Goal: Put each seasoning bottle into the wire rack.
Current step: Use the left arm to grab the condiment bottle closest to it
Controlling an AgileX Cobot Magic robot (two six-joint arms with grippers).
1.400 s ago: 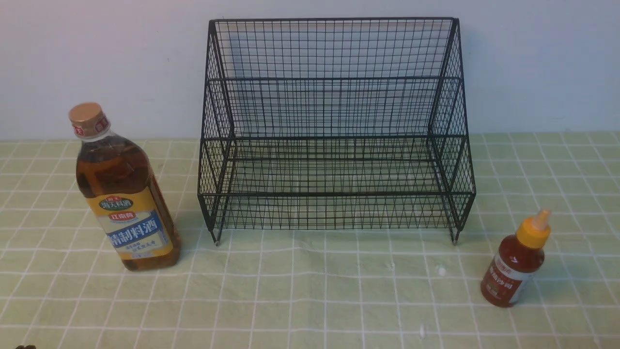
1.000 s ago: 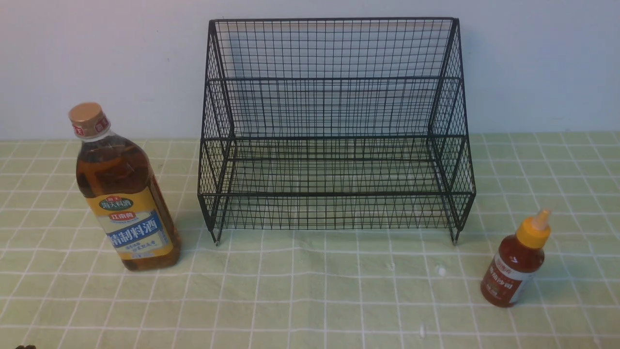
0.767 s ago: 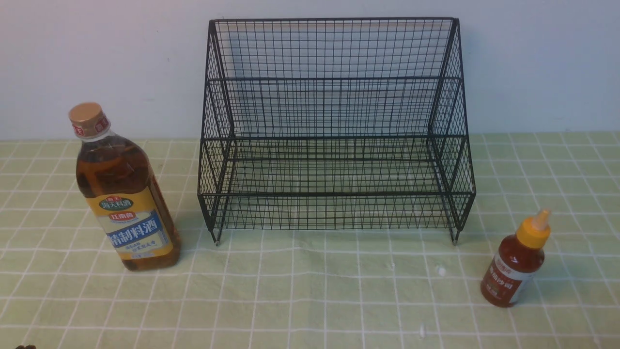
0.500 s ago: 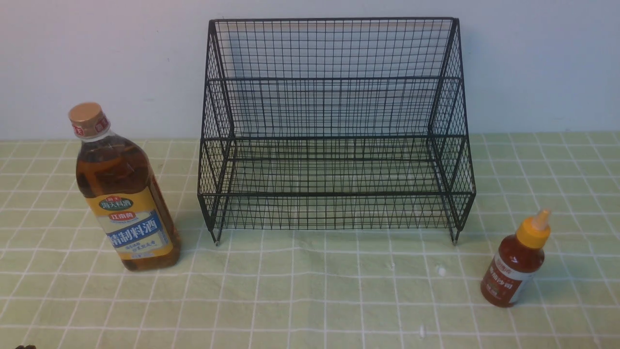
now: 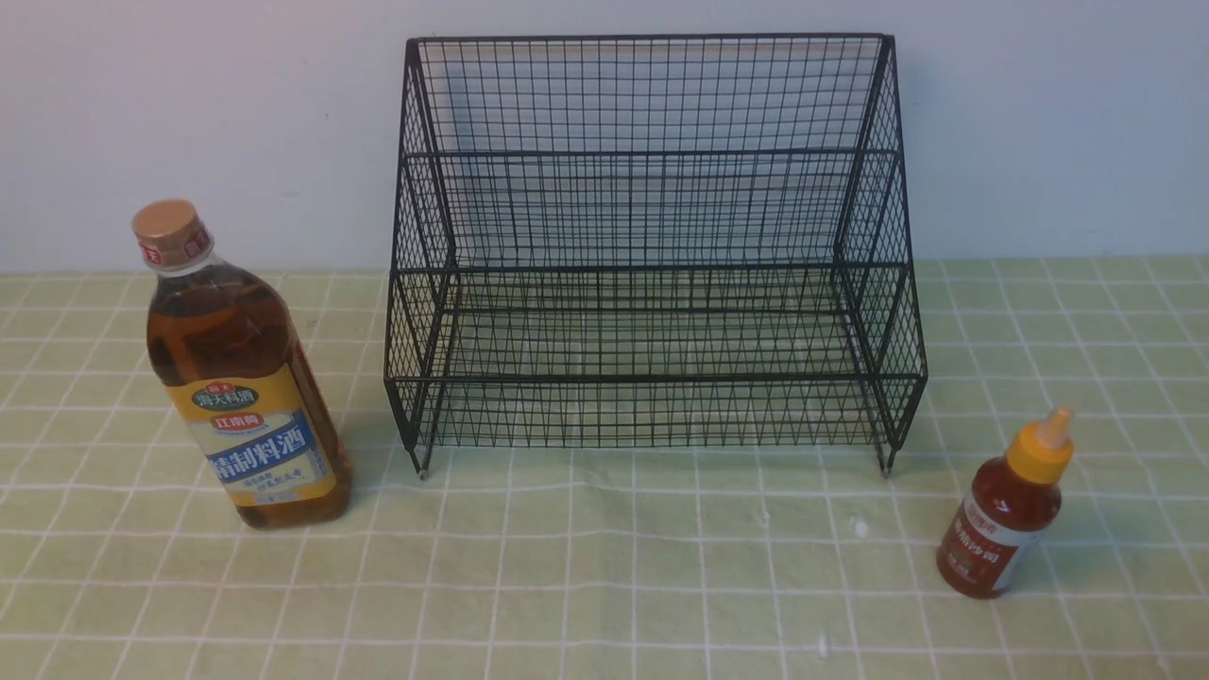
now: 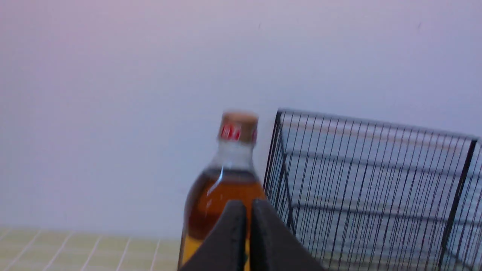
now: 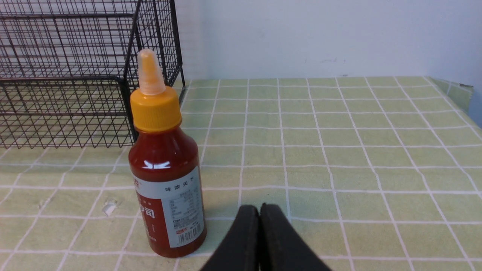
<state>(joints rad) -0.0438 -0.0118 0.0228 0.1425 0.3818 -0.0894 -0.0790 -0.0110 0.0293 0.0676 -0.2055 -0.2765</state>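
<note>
Not yet racked, both upright.
Left of wire rack [image 5: 652, 246], amber bottle [image 5: 241, 378]; right of it, red sauce bottle [image 5: 1006, 519]; left gripper [image 6: 247, 210], right gripper [image 7: 259, 212] both closed, empty.

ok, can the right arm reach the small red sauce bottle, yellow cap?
Probably yes: the red bottle stands apart from the black wire rack, nothing between it and the shut right gripper.

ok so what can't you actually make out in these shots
- Front view: neither arm is in frame.
- Left wrist view: blurred; the left gripper and the frame edge hide the label of the tall bottle.
- Right wrist view: fine print on the red sauce bottle is too small; the frame edge cuts off the wire rack.
</note>
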